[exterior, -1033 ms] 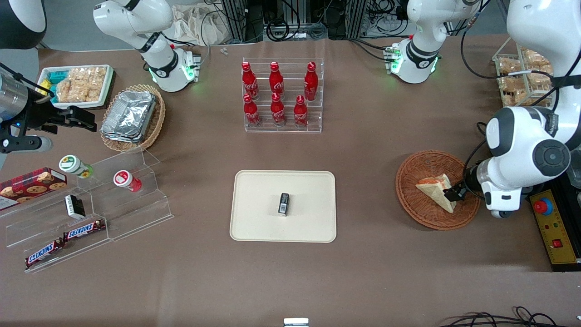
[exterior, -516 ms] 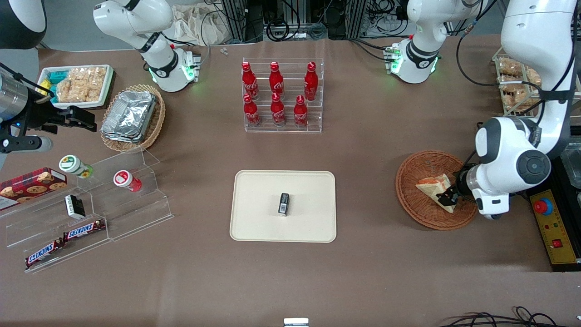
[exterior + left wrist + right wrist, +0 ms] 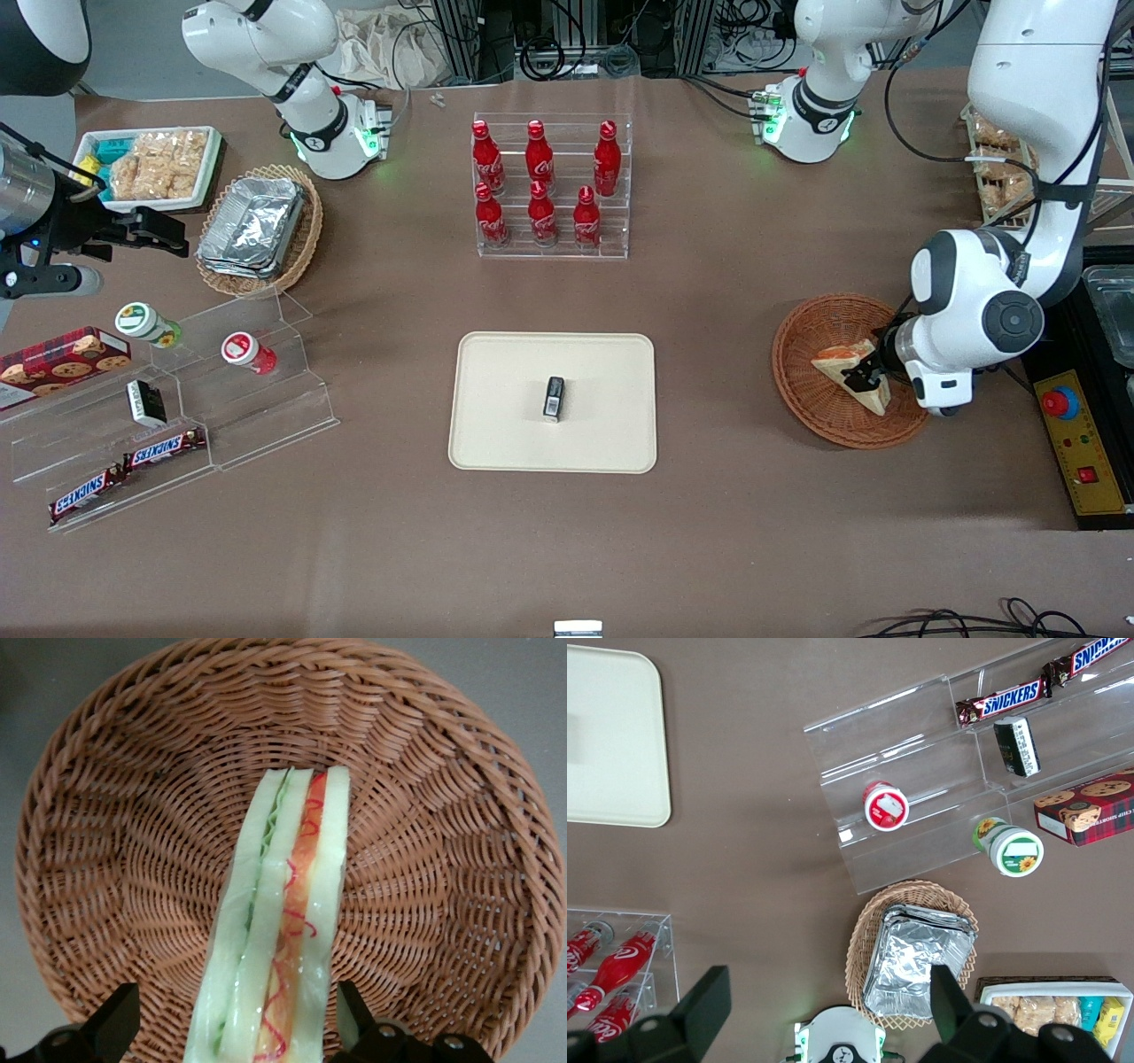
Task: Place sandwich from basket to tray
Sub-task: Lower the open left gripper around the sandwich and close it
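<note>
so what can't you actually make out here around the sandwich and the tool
- Tool behind the fingertips: cut off by the left wrist view's edge; contact with the sandwich unclear.
- Sandwich's end nearest the arm: front view, covered by the tool.
- Basket rim toward the arm: front view, hidden by the wrist.
- Small black box on the tray: label too small.

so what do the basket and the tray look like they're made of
The basket looks like woven wicker, reddish-brown and matte, its strands running in visible rings. The tray looks like smooth moulded plastic, cream with a low rolled rim, though the material is a guess. The hand sits open over the basket, straddling the sandwich.
</note>
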